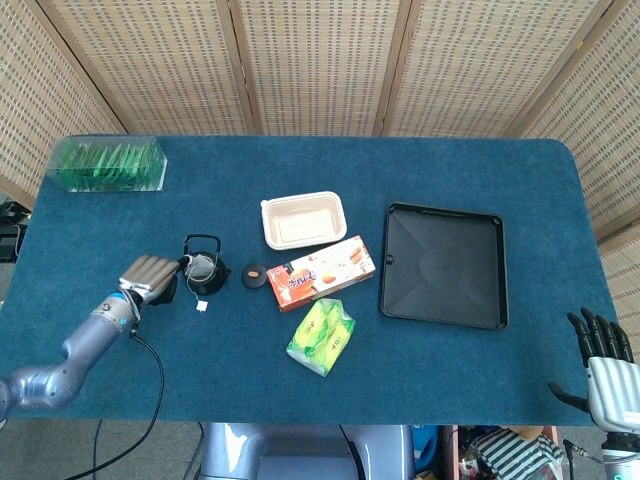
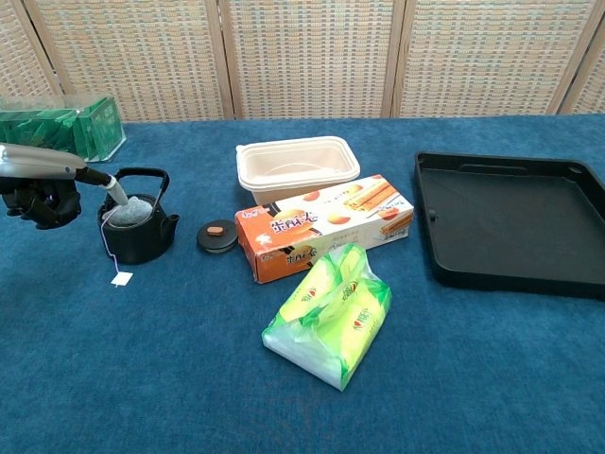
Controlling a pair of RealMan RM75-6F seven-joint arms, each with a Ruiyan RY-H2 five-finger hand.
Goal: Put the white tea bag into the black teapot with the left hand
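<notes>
The black teapot stands left of centre on the blue table, and the white tea bag sits in its open top. The bag's string hangs over the pot's side, with the paper tag lying on the cloth. My left hand hovers just left of the pot. One of its fingertips touches the tea bag, and the hand holds nothing. My right hand waits off the table's near right corner, fingers spread, and shows only in the head view.
The teapot's lid lies right of the pot. Further right are an orange snack box, a cream tub, a green packet and a black tray. A clear box of green packets stands far left.
</notes>
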